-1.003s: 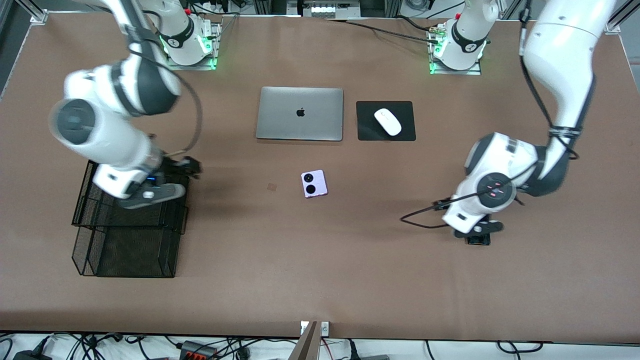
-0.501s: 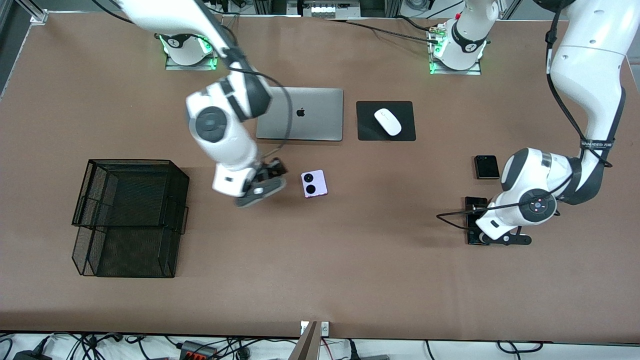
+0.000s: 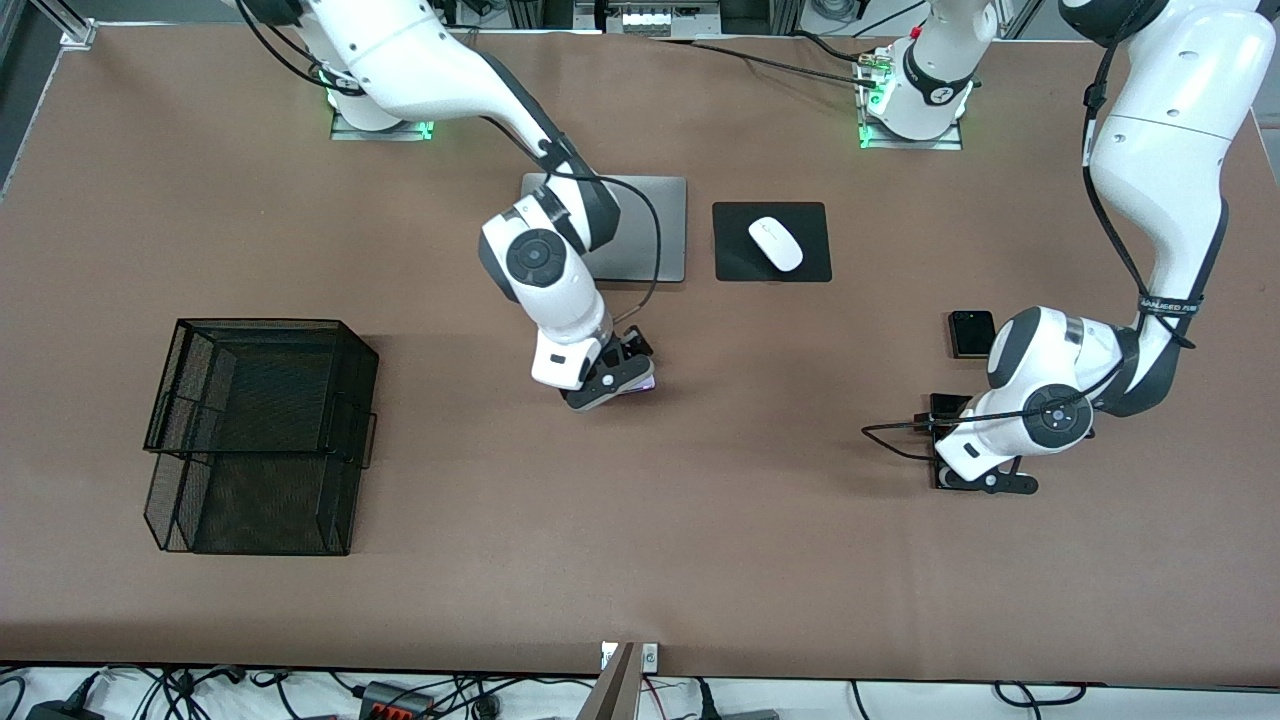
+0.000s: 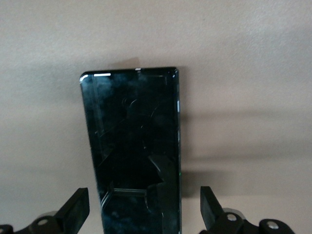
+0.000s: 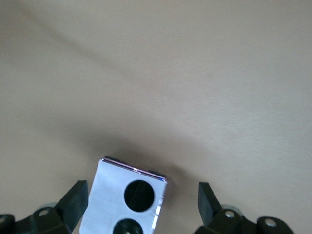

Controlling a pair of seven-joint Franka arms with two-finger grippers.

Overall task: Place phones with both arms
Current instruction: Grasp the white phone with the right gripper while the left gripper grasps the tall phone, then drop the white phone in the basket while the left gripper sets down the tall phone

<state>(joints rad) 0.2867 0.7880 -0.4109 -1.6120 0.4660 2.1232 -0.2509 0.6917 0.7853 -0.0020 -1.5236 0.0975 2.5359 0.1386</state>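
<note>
While the long slim black phone (image 4: 132,151) lies flat on the table (image 3: 700,560) toward the left arm's end, it runs lengthwise straight out from the left gripper (image 4: 144,214), its long axis crossing the line between the two fingers, so its narrow width sits in the gap. Both fingertips (image 4: 75,207) stand wide apart, one off each long edge and clear of the glass; nothing is held. In the front view the left gripper (image 3: 985,482) hovers low over the part of that phone (image 3: 945,408) farther from the front camera. My reading is that a straight descent and squeeze across the short width is what this calls for.

The pinkish-white phone (image 5: 127,197), with its two black circles, lies at mid-table, nearer the front camera than the silver laptop (image 3: 650,225). It sits skewed under the right gripper (image 5: 141,214), which is also spread wide and empty. Its edges are turned relative to the finger line, so a small wrist twist may be needed.

The small squarish black phone (image 3: 971,333) rests untouched just beside the left arm's wrist, closest to that arm. The black mesh tray (image 3: 260,430) stands well apart at the right arm's end.
</note>
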